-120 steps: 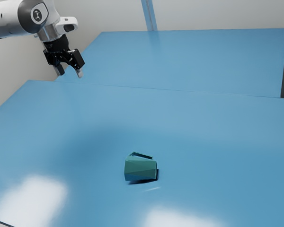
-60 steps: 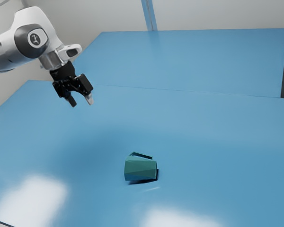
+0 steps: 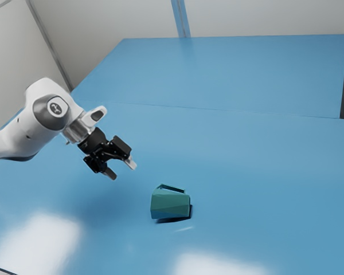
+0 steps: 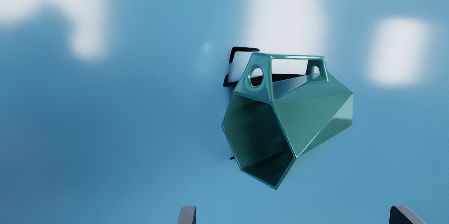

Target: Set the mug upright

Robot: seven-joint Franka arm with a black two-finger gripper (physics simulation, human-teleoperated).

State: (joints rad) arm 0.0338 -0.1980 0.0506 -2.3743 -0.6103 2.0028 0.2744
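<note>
The fingers [image 3: 121, 170] stand wide apart, cut off in the wrist view. Shadow obscures the depths of the mug [image 3: 170, 204].

Table [image 3: 264, 160]: we see it blue and glossy, a thin seam [image 3: 218, 109] across it.
Glare [image 3: 40, 246]: we find white patches on the table.
Wall [image 3: 264, 17]: pale grey, beyond the table.
Stripe [image 3: 180, 17]: blue, running up the wall.

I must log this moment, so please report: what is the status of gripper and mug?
Gripper open, above table, short of mug. Teal faceted mug on its side, not upright. Nothing seen between them.
</note>
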